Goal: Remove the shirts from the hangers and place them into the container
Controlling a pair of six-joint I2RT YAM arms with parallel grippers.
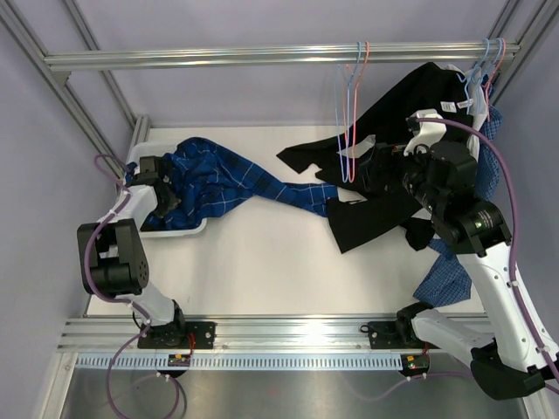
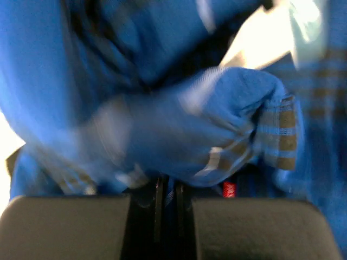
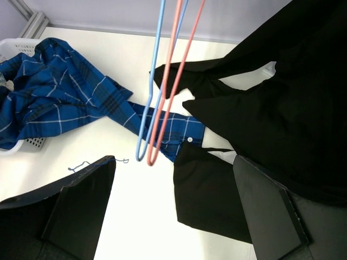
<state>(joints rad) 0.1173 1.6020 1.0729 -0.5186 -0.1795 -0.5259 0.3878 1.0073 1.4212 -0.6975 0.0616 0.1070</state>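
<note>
A blue plaid shirt lies bunched in the white lattice container at the left, with one sleeve trailing right across the table. My left gripper sits over the container, shut on a fold of this shirt; blue cloth shows between its fingers. A black shirt hangs from a hanger at the back right and drapes onto the table. My right gripper stands open beside it, holding nothing. Two bare hangers, pink and light blue, dangle in front of it.
A metal rail spans the back and carries the hangers. Another blue plaid shirt hangs at the far right behind my right arm. Frame posts stand at both back corners. The plaid sleeve cuff touches the black shirt's hem.
</note>
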